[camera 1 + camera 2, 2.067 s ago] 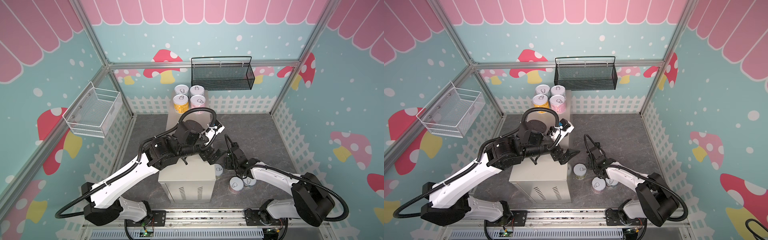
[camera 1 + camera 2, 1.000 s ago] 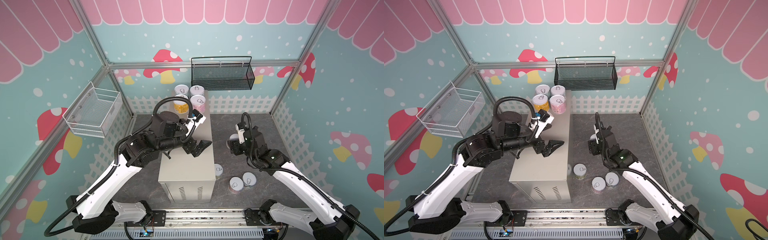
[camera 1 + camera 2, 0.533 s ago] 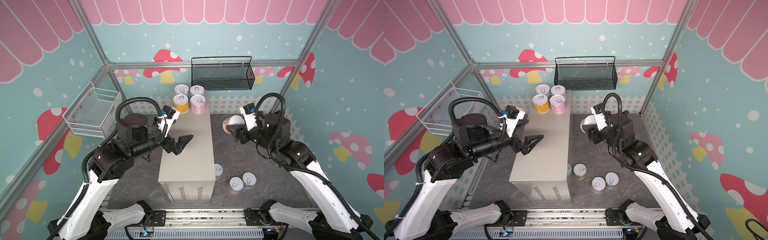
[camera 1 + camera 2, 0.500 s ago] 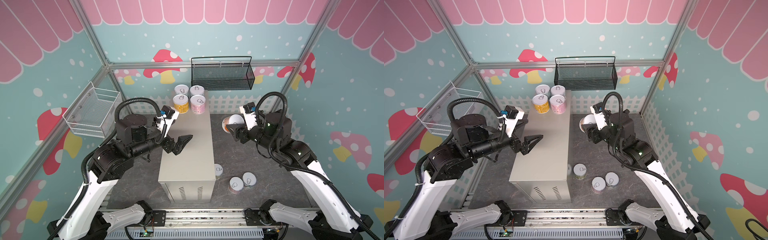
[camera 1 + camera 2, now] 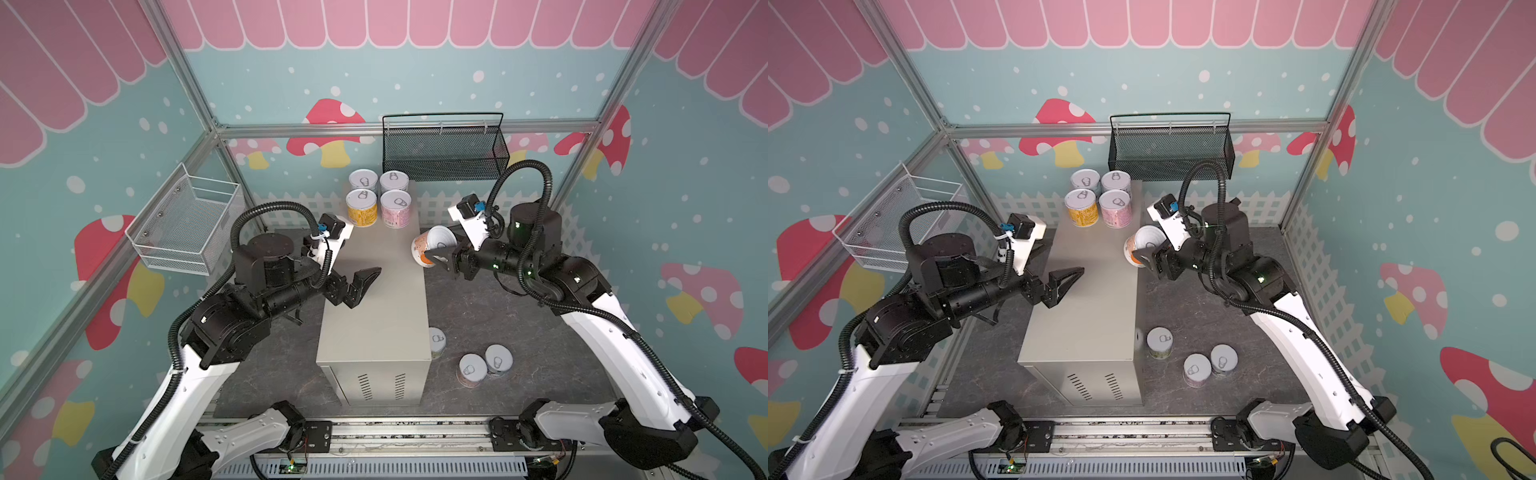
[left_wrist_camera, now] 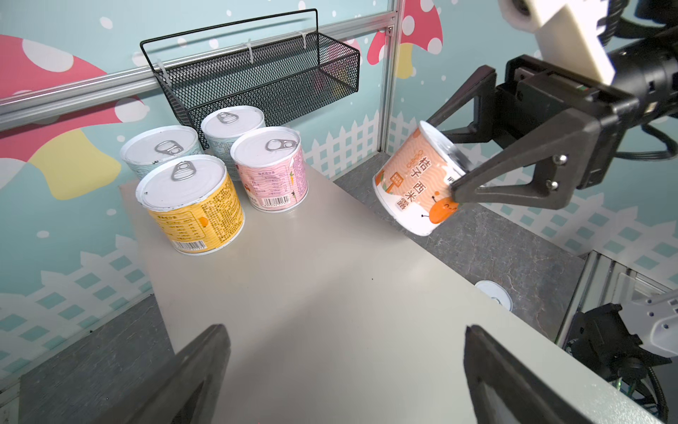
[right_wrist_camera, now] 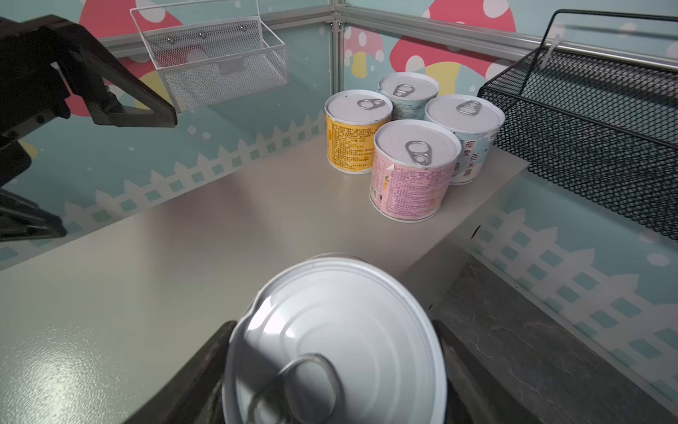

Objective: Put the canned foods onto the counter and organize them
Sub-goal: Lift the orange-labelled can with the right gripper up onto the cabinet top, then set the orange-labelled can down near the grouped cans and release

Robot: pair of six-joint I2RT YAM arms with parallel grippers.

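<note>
Four cans stand close together at the far end of the counter, by the black basket. Three more cans sit on the floor beside the counter. A white basket hangs on the left wall. The left claw hangs over the counter, spread wide, holding nothing. The right claw squeezes a tipped orange can at the counter's right edge.
</note>
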